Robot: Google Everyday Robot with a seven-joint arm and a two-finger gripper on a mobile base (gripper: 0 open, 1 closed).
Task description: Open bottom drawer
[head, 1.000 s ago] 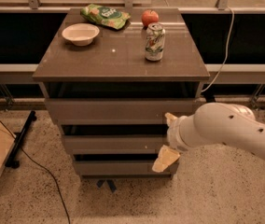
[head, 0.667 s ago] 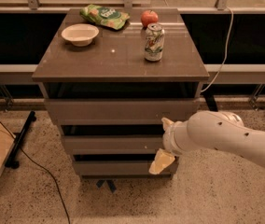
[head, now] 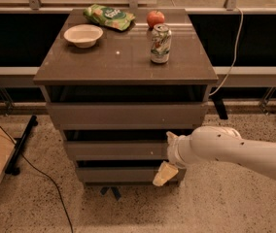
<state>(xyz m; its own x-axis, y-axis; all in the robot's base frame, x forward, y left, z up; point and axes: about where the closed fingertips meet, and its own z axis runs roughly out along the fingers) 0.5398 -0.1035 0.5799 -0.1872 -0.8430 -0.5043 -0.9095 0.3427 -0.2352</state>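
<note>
Bottom drawer (head: pixel 121 174), a grey-brown, flat-fronted, handleless panel, sits lowest of three in the dark brown cabinet (head: pixel 128 62). We see our white arm's cream-tipped gripper (head: pixel 164 174) in front of that panel's right end, and it is released. A green-and-white drink can (head: pixel 160 43) stands on top.

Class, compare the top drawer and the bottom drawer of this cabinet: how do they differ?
The top drawer looks wider and taller than the bottom drawer. The gripper sits at the bottom drawer's front, away from the top drawer. Both are grey-brown, flat and handleless.
</note>
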